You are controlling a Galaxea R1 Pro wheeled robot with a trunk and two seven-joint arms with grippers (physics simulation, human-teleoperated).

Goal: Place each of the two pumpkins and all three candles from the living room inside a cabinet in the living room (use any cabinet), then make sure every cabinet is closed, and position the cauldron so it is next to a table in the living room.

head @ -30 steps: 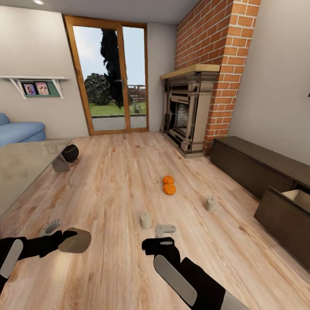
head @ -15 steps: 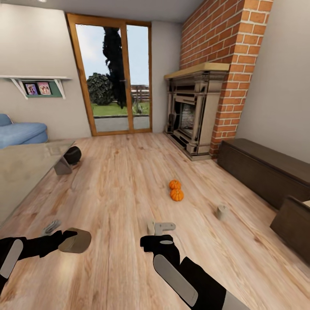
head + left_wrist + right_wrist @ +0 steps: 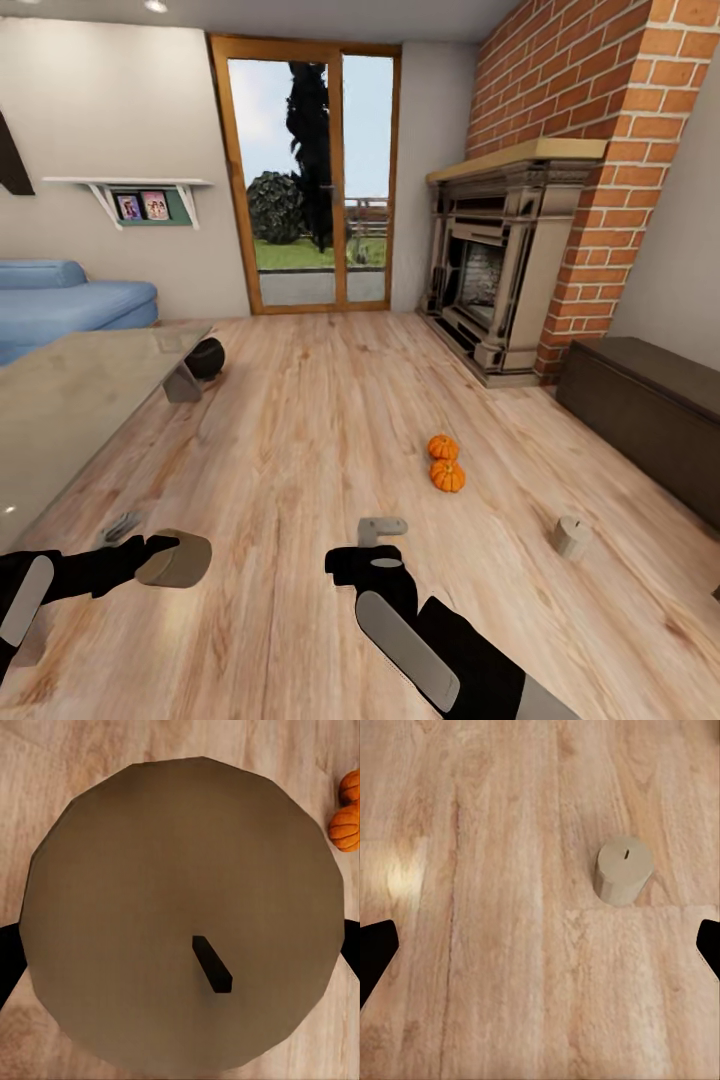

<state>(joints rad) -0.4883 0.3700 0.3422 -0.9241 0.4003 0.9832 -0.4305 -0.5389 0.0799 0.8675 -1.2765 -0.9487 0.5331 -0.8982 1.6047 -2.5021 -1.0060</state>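
Bright, even daylight comes through the glass door (image 3: 310,180). Shadows on the floor (image 3: 300,430) are faint. A pale glare patch shows on the boards in the right wrist view. Renders look slightly soft, stretched toward the head view's edges.

The right wrist view looks down on a pale wood-plank floor (image 3: 495,907). One candle (image 3: 622,870) stands upright on it, a short beige cylinder with a small dark wick at the centre of its top face. It casts a faint shadow on the boards just beside its base. A plank joint runs across the boards close to the candle's base. Well apart from the candle, a soft bright patch (a light reflection) lies on the planks. Two dark fingertips (image 3: 376,952) of the right hand (image 3: 540,952) sit at opposite edges, spread wide, with bare floor between them; the candle is clear of both.
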